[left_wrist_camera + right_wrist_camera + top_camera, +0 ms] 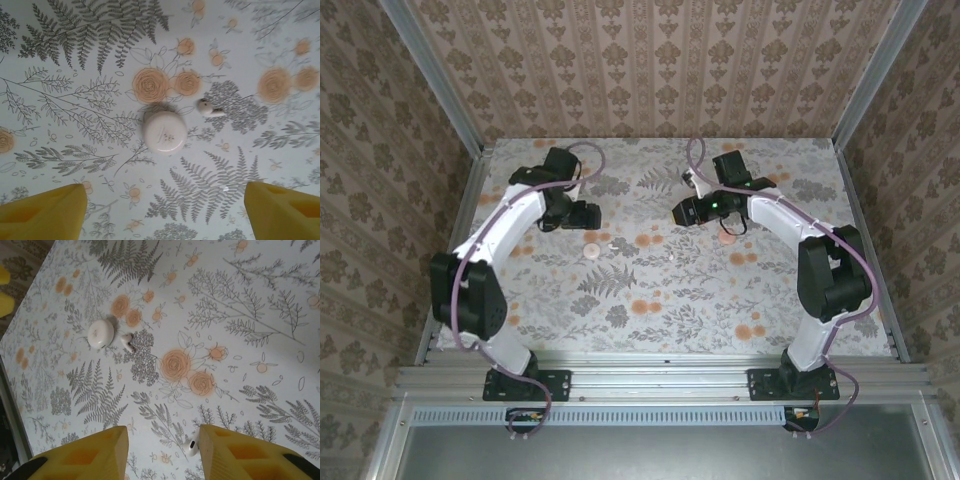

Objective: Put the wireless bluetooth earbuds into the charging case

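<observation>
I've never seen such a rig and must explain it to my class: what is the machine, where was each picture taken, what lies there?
Two robot arms stand bolted side by side, each ending in a two-finger gripper. One picture looks down from above and behind; the other two come from wrist cameras, so the yellow blocks are fingers. On the flowered cloth lies a round charging case, closed, one earbud just beside it; the left gripper hovers open above. The second earbud lies on the cloth below the right gripper's part-open fingers. Nothing is held.
</observation>
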